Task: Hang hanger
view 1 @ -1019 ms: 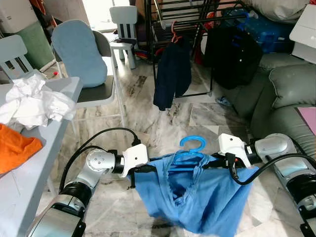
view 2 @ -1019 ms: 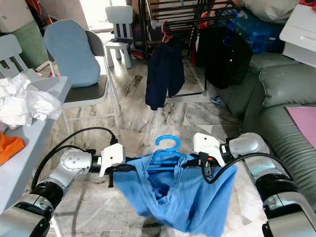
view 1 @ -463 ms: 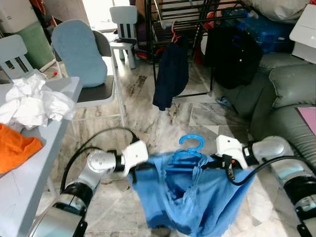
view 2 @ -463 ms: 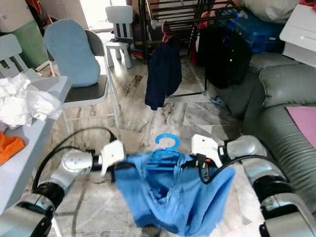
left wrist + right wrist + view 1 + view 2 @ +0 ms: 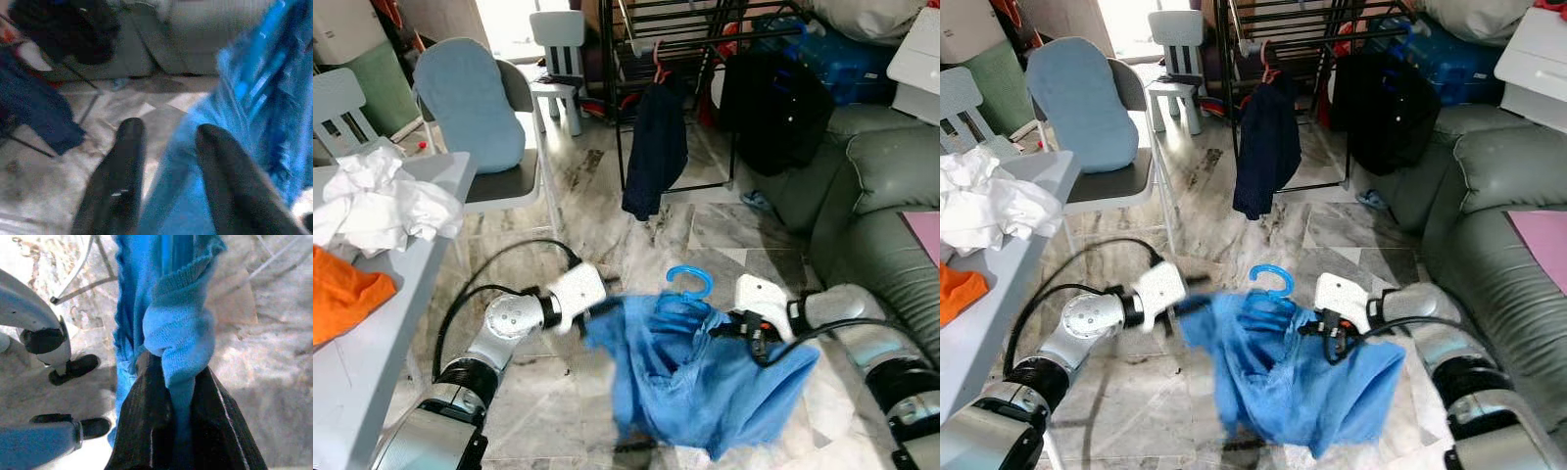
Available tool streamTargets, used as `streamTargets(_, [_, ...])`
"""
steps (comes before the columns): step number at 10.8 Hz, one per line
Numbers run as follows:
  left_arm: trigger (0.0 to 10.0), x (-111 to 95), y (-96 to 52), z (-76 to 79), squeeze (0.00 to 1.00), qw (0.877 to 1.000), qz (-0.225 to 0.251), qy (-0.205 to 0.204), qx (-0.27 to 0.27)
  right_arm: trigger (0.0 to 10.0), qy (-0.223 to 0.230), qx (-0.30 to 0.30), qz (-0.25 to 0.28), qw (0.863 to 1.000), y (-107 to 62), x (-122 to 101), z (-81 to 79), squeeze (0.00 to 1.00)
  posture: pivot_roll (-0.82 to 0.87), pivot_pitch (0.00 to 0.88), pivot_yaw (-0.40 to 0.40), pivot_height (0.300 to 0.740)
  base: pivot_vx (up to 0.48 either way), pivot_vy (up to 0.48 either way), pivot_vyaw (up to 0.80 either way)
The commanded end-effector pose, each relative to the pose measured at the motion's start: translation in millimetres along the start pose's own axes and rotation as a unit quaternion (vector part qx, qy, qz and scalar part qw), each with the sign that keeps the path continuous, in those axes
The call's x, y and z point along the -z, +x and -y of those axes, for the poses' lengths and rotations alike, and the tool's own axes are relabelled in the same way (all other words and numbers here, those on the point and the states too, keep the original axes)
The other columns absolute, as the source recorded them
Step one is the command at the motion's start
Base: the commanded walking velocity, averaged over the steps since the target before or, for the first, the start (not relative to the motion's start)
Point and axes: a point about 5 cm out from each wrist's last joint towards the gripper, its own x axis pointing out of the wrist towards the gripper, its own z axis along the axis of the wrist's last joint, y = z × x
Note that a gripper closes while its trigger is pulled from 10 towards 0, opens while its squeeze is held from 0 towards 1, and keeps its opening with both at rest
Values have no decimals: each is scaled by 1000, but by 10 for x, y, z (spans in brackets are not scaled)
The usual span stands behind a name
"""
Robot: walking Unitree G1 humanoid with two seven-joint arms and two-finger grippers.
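Note:
A blue shirt (image 5: 700, 387) hangs on a blue hanger whose hook (image 5: 690, 282) stands up between my arms, low over the marble floor. My right gripper (image 5: 724, 328) is shut on the shirt's right shoulder; the right wrist view shows the blue knit (image 5: 178, 328) pinched between the two fingers. My left gripper (image 5: 600, 309) is open just left of the shirt; in the left wrist view its fingers (image 5: 124, 161) stand apart with the blue cloth (image 5: 254, 88) beside them. The black drying rack (image 5: 705, 24) stands at the back.
On the rack hang a navy garment (image 5: 654, 147) on a pink hanger and a black garment (image 5: 773, 108). A chair with a blue cushion (image 5: 470, 108) and a table (image 5: 450, 171) with white and orange clothes are to the left. A grey sofa (image 5: 886, 166) is on the right.
My left gripper has let go of the shirt's left shoulder and opened. The shirt has sagged on that side and now hangs from my right gripper.

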Motion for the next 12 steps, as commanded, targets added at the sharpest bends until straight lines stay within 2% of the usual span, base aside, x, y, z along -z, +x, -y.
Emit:
streamTargets(1, [10000, 58, -69, -30, 1000, 999, -6, -5, -31, 0, 10, 29, 0, 1000, 47, -12, 25, 0, -226, 0, 76, 740, 0, 0, 0])
streamTargets(2, [10000, 95, -99, -52, 1000, 996, 1, -36, -81, 0, 27, 61, 2, 998, 101, -4, 33, 0, -227, 0, 78, 740, 0, 0, 0])
streamTargets(3, [10000, 188, -156, -115, 1000, 978, -1, -110, -177, 0, 77, 119, 8, 990, 190, 3, 60, 0, -227, 0, 83, 740, 0, 0, 0])
streamTargets(4, [10000, 256, -201, -127, 1000, 963, -3, -153, -222, 0, 108, 154, 10, 982, 245, 21, 62, 0, -229, 0, 84, 740, 0, 0, 0])
streamTargets(5, [10000, 356, -265, -113, 1000, 943, -13, -199, -268, 0, 154, 198, 20, 968, 318, 41, 49, 0, -229, 0, 82, 740, 0, 0, 0])
streamTargets(6, [10000, 483, -347, -71, 1000, 917, -30, -245, -312, 0, 215, 246, 31, 945, 396, 77, 18, 0, -229, 0, 81, 740, 0, 0, 0])
streamTargets(7, [10000, 644, -447, 30, 1000, 886, -62, -286, -359, 0, 306, 311, 31, 899, 487, 178, -54, 0, -208, 0, 75, 740, 0, 0, 0])
streamTargets(8, [10000, 704, -470, 86, 1000, 874, -79, -300, -373, 0, 337, 349, 24, 874, 502, 228, -75, 0, -199, 0, 73, 740, 0, 0, 0])
streamTargets(9, [10000, 737, -485, 124, 1000, 869, -88, -306, -378, 0, 349, 362, 23, 864, 512, 252, -100, 0, -195, 0, 69, 740, 0, 0, 0])
streamTargets(10, [10000, 786, -504, 205, 1000, 857, -95, -321, -391, 0, 361, 390, 19, 847, 546, 288, -173, 0, -205, 0, 76, 740, 0, 0, 0])
streamTargets(11, [10000, 834, -524, 302, 1000, 841, -100, -338, -410, 0, 366, 398, 17, 841, 598, 318, -296, 0, -213, 0, 76, 740, 0, 0, 0])
streamTargets(12, [10000, 860, -515, 424, 1000, 835, -106, -343, -416, 0, 368, 406, 21, 837, 623, 332, -412, 0, -225, 0, 75, 740, 0, 0, 0])
